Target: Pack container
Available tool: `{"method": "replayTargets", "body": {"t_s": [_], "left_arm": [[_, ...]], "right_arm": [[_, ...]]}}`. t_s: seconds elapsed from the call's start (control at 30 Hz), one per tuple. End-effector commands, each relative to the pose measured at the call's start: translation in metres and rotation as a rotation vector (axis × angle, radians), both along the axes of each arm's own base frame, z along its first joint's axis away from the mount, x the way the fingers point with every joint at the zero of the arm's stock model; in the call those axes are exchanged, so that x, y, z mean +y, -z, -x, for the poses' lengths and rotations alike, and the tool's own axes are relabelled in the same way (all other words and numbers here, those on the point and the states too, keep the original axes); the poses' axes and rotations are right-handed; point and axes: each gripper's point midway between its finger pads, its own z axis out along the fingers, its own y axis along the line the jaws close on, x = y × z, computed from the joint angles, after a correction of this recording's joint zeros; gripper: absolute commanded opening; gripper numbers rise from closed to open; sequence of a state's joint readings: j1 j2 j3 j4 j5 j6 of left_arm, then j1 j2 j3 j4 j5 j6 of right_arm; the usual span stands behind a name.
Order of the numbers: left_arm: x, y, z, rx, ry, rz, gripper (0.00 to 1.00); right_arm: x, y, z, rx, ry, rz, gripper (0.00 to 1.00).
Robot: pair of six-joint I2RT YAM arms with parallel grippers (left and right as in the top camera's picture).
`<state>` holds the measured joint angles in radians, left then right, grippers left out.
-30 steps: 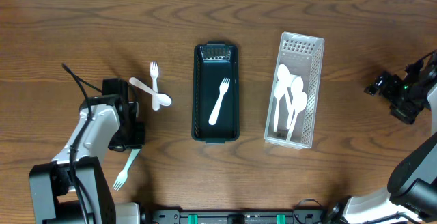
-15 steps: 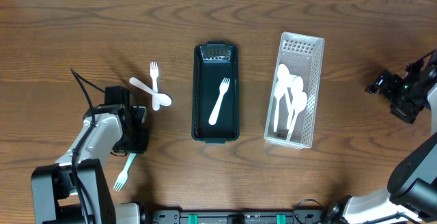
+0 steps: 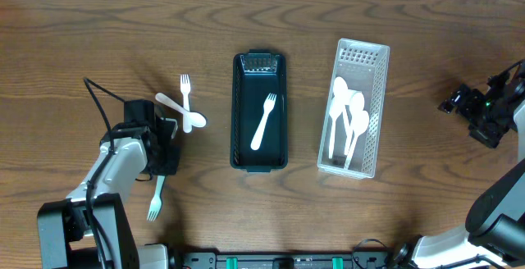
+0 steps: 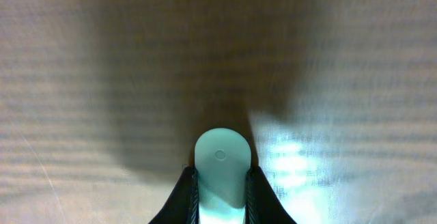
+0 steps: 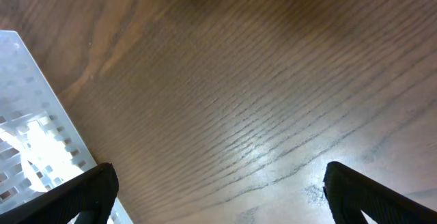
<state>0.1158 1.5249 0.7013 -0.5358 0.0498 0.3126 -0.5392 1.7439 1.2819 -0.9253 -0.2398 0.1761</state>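
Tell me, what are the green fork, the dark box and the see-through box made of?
The green fork looks like plastic: smooth, pale mint, with a small moulding dot near its handle end. The dark box is probably plastic too: glossy deep teal with rounded moulded edges. The see-through box seems frosted clear plastic, its walls dotted with rows of holes.

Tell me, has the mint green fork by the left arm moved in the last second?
Yes. Held in the left gripper, the mint fork has shifted slightly right, toward the dark tray, its tines swinging that way.
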Motion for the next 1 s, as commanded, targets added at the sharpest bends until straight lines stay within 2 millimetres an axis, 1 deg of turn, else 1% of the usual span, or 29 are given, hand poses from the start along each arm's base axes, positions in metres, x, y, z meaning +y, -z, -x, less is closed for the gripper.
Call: {"method": "replayTargets", "body": {"t_s": [0.0, 0.07, 0.13, 0.17, 0.27, 0.37, 0.43, 0.47, 0.5, 0.57, 0.63, 0.7, 0.73, 0.87, 0.97], "left_arm": [[-0.009, 0.015, 0.008, 0.040, 0.035, 0.025, 0.06], [-0.014, 0.007, -0.005, 0.009, 0.051, 0.022, 0.06], [-0.021, -0.006, -0.024, -0.039, 0.047, 0.023, 0.06], [-0.026, -0.015, -0.036, -0.070, 0.030, 0.028, 0.06], [-0.044, -0.054, -0.070, -0.157, 0.002, 0.047, 0.06], [-0.064, -0.093, -0.095, -0.221, 0.036, 0.061, 0.06], [-0.078, -0.120, -0.107, -0.260, 0.037, 0.078, 0.06], [-0.087, -0.135, -0.113, -0.283, 0.008, 0.098, 0.06], [-0.093, -0.144, -0.116, -0.296, -0.010, 0.112, 0.06], [-0.111, -0.160, -0.121, -0.323, -0.030, 0.147, 0.06], [-0.137, -0.170, -0.120, -0.329, -0.011, 0.216, 0.06], [-0.166, -0.173, -0.114, -0.315, -0.012, 0.298, 0.06], [-0.175, -0.172, -0.110, -0.305, -0.019, 0.314, 0.06], [-0.205, -0.168, -0.099, -0.278, 0.023, 0.332, 0.06], [-0.216, -0.160, -0.094, -0.255, 0.053, 0.325, 0.06]], "right_arm": [[0.001, -0.002, -0.004, -0.012, 0.004, -0.008, 0.99], [0.002, -0.002, -0.004, -0.013, 0.004, -0.008, 0.99], [0.001, -0.002, -0.004, -0.013, 0.004, -0.007, 0.99], [0.001, -0.002, -0.004, -0.014, 0.004, -0.008, 0.99], [0.001, -0.002, -0.004, -0.013, 0.005, -0.008, 0.99], [0.001, -0.002, -0.004, -0.013, 0.005, -0.008, 0.99], [0.002, -0.002, -0.004, -0.012, 0.004, -0.008, 0.99], [0.002, -0.002, -0.004, -0.012, 0.004, -0.008, 0.99], [0.002, -0.002, -0.003, -0.011, 0.004, -0.009, 0.99], [0.002, -0.002, -0.003, -0.007, 0.004, -0.011, 0.99], [0.003, -0.001, -0.001, -0.001, 0.004, -0.015, 0.99], [0.004, -0.001, 0.000, 0.005, 0.004, -0.019, 0.99], [0.005, -0.001, 0.002, 0.010, 0.004, -0.022, 0.99], [0.007, 0.000, 0.005, 0.024, 0.004, -0.030, 0.99], [0.007, 0.000, 0.006, 0.028, 0.004, -0.032, 0.99]]}}
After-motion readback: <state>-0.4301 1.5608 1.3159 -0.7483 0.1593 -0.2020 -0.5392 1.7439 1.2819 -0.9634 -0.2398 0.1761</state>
